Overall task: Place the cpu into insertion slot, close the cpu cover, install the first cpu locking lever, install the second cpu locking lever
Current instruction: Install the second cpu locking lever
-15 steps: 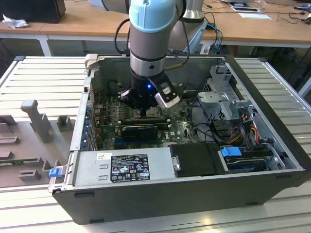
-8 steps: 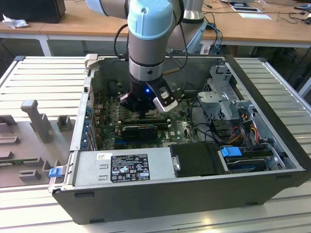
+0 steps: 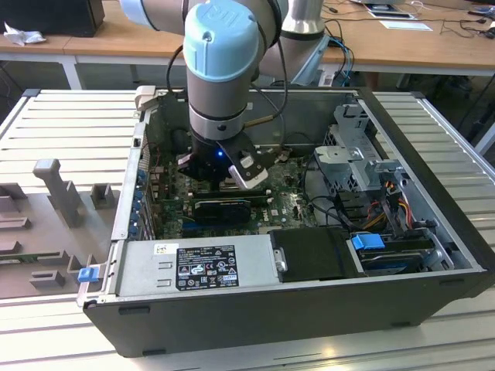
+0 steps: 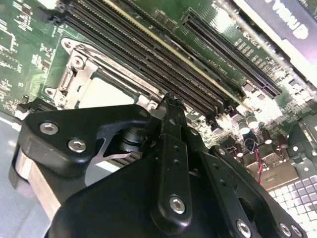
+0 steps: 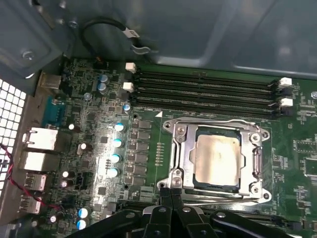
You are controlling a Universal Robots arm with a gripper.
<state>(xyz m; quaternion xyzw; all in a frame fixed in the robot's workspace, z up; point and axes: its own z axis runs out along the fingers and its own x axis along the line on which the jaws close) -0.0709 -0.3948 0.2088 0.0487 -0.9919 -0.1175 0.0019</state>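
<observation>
- Gripper [image 5: 171,198]: fingertips pressed together with nothing between them, tips touching down at the near edge of the socket frame (first wrist view).
- Cpu [image 5: 216,159]: pale square chip lying flat in the insertion slot [image 5: 181,153], just beyond the fingertips.
- Cpu cover [image 5: 217,125]: silvery frame lying down around the chip.
- Memory slots [image 5: 203,94]: long, black, running past the socket's far side.

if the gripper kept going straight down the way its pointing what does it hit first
Most likely the edge of the cpu cover nearest the gripper, lying closed over the cpu. Its fingertips look pressed together just above that rim, though depth is hard to judge.
</observation>
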